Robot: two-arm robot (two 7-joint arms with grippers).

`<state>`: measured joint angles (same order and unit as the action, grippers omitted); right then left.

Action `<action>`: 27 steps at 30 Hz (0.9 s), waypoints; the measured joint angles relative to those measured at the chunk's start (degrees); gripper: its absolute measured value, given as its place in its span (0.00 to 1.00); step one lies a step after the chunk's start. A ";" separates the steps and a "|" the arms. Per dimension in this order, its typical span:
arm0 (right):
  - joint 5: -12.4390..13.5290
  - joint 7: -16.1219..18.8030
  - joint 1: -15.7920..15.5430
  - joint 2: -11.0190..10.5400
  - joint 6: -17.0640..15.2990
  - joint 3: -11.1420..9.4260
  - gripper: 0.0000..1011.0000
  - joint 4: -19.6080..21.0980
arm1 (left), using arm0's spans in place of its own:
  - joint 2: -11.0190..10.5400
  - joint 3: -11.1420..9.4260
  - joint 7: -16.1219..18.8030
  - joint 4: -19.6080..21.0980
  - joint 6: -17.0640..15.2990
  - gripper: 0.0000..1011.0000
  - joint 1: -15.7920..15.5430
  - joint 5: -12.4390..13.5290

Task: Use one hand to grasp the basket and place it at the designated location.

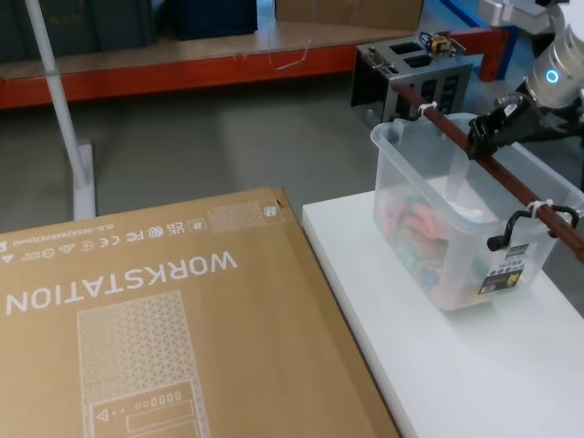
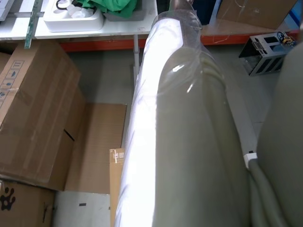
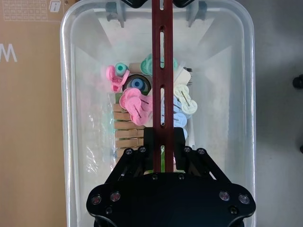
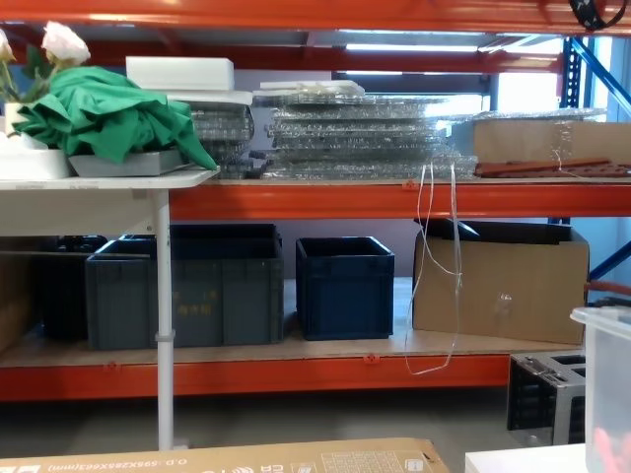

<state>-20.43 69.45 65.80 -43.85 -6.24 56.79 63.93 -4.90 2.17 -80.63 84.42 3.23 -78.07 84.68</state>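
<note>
- The large cardboard box [image 1: 155,319] printed "WORKSTATION" lay well to the left of the right gripper [image 1: 482,139], flat and low beside the white table [image 1: 456,365]. It took no part in the grasp.
- The left arm [image 2: 189,142] was parked; its wrist view looked along its own pale, film-wrapped casing toward the floor and stacked cartons. The state of the left claw could not be told.
- The basket [image 1: 456,228] was being set down on the white table directly beneath the right gripper, near the table's far end. Its interior held pink, green and pale clips [image 3: 137,101] with what appeared to be wooden pegs.
- The bar handle [image 1: 511,182] ran along the basket's long axis, from the far rim toward the near right rim, fastened by white ties [image 1: 538,208]. In the right wrist view the bar passed straight between the fingers, so the gripper sat square across it, at about the middle.
- The right gripper was closed down onto the bar handle, its fingers bearing on either side of it. Judged from this, the grasp was made and the basket already lifted and now being set down, its base appearing close to the table.
- The right arm was plainly the nearer arm. A roughly central hold kept the basket about level.
- The designated location was not identifiable. The chest view caught the basket's rim [image 4: 601,320] at its right edge, cut off. A grey metal rack [image 1: 415,73] stood on the floor beyond the gripper.
</note>
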 joint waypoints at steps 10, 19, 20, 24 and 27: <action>-0.82 0.38 -1.23 0.50 0.34 0.13 0.24 -0.28 | 0.00 -0.01 0.00 0.00 0.00 0.00 0.00 0.00; -1.05 0.67 -1.94 0.75 0.52 0.19 0.24 -0.77 | 0.00 0.00 0.00 0.00 0.00 0.00 0.00 0.00; -1.05 0.67 -2.00 0.76 0.51 0.17 0.23 -0.80 | 0.00 0.00 0.00 0.00 0.00 0.00 0.00 0.00; -1.08 0.75 -2.22 0.86 0.52 0.06 0.23 -0.93 | 0.00 0.00 0.00 0.00 0.00 0.00 0.00 0.00; -1.08 0.86 -2.28 0.94 0.54 -0.03 0.23 -1.11 | 0.00 0.01 0.00 0.00 0.00 0.00 0.00 0.00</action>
<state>-21.52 70.31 63.52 -42.91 -5.70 56.76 62.81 -4.89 2.18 -80.63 84.43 3.23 -78.07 84.68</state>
